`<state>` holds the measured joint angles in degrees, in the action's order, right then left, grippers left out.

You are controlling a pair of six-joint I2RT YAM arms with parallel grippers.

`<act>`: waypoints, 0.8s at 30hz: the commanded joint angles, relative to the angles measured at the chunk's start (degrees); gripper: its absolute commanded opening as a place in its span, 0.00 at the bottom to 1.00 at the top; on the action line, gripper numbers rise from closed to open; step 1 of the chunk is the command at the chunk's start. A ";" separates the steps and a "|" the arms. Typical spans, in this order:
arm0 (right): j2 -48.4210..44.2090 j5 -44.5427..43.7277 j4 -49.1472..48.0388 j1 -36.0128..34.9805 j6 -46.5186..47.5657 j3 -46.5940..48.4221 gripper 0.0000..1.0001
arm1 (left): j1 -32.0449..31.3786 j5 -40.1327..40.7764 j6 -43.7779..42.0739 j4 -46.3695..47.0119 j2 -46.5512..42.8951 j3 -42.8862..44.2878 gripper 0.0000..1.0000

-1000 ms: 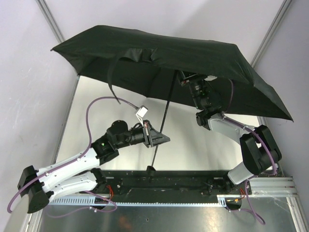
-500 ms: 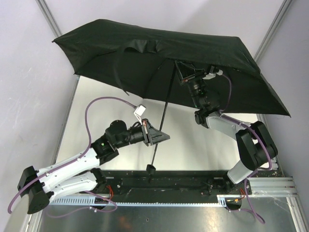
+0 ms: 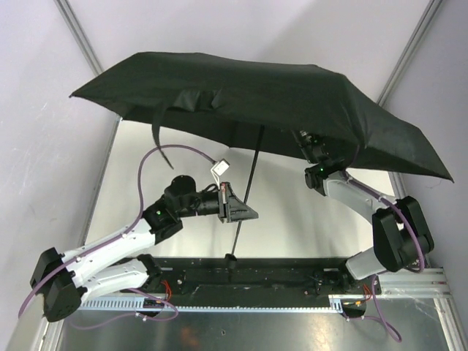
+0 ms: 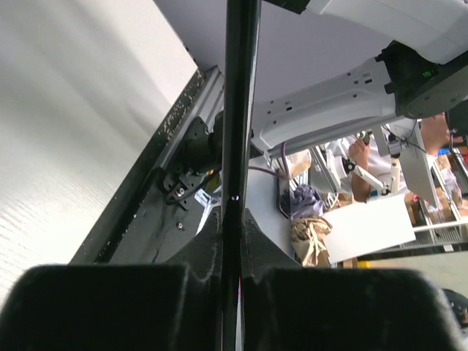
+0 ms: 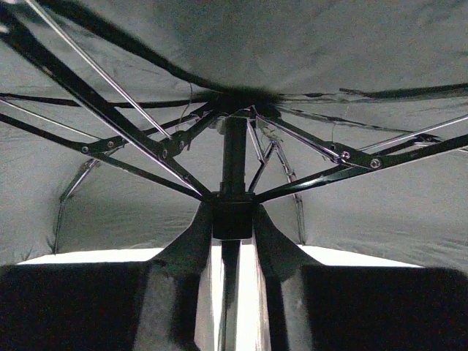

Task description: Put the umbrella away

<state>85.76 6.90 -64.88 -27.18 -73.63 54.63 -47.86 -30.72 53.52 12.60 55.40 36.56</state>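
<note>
One open umbrella (image 3: 256, 95) in left end effector (image 3: 243, 208)

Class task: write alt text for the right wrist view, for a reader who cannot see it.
Looking up from below, the right end effector grips the shaft of an open black umbrella, close under its top. Thin metal ribs fan out from the shaft on every side beneath the dark fabric.
</note>
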 commanded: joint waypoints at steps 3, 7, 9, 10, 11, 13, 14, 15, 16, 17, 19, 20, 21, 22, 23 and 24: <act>-7.12 15.55 6.10 -8.18 18.67 -4.86 0.00 | 3.59 2.97 0.03 7.62 0.08 7.92 0.00; -9.02 13.65 8.72 -12.54 23.25 -7.02 0.00 | 3.76 5.94 -2.46 6.75 0.36 9.05 0.00; -11.24 11.01 12.01 -14.57 27.04 -7.88 0.00 | 3.79 7.76 -3.64 5.77 0.55 9.85 0.00; -12.60 9.26 14.85 -16.02 30.78 -8.05 0.00 | 3.94 8.12 -3.71 5.55 0.75 10.29 0.00; -13.62 9.40 15.30 -16.92 33.48 -8.75 0.00 | 4.10 8.13 -3.43 5.44 1.02 10.73 0.00; -15.08 10.96 11.75 -16.98 34.87 -12.09 0.00 | 4.53 6.88 -2.35 5.53 1.60 12.29 0.00; -15.44 12.62 10.50 -16.57 35.22 -13.32 0.00 | 4.57 6.27 -2.09 5.61 1.75 13.14 0.00; -15.75 13.32 9.70 -16.80 36.36 -14.33 0.00 | 4.59 6.06 -2.10 5.64 1.74 14.00 0.00; -16.08 13.72 10.26 -17.31 37.59 -14.88 0.00 | 4.69 6.04 -2.05 5.62 1.43 14.65 0.00; -16.20 14.22 10.24 -17.87 38.51 -15.29 0.00 | 4.74 5.99 -2.17 5.69 1.19 15.24 0.00; -16.23 14.60 10.53 -19.28 39.95 -15.59 0.00 | 4.80 5.73 -2.49 5.68 0.94 16.21 0.00; -16.27 14.84 10.55 -19.56 40.05 -15.69 0.00 | 4.84 5.57 -2.65 5.68 0.81 16.46 0.00; -16.21 15.57 9.85 -19.44 39.78 -15.74 0.00 | 4.81 5.62 -2.99 5.68 0.74 16.49 0.00; -16.05 16.64 8.67 -19.11 39.08 -15.67 0.00 | 4.85 5.95 -3.51 5.64 0.62 16.34 0.00; -15.88 18.32 7.55 -18.95 38.47 -15.38 0.00 | 4.86 6.52 -4.08 5.18 0.47 15.99 0.00; -16.19 18.81 8.58 -19.13 39.00 -14.88 0.00 | 4.87 7.15 -4.76 4.51 0.31 15.60 0.00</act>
<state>69.52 -5.76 -62.30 -37.58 -37.30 43.40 -47.75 -42.85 44.49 -2.83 57.32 42.65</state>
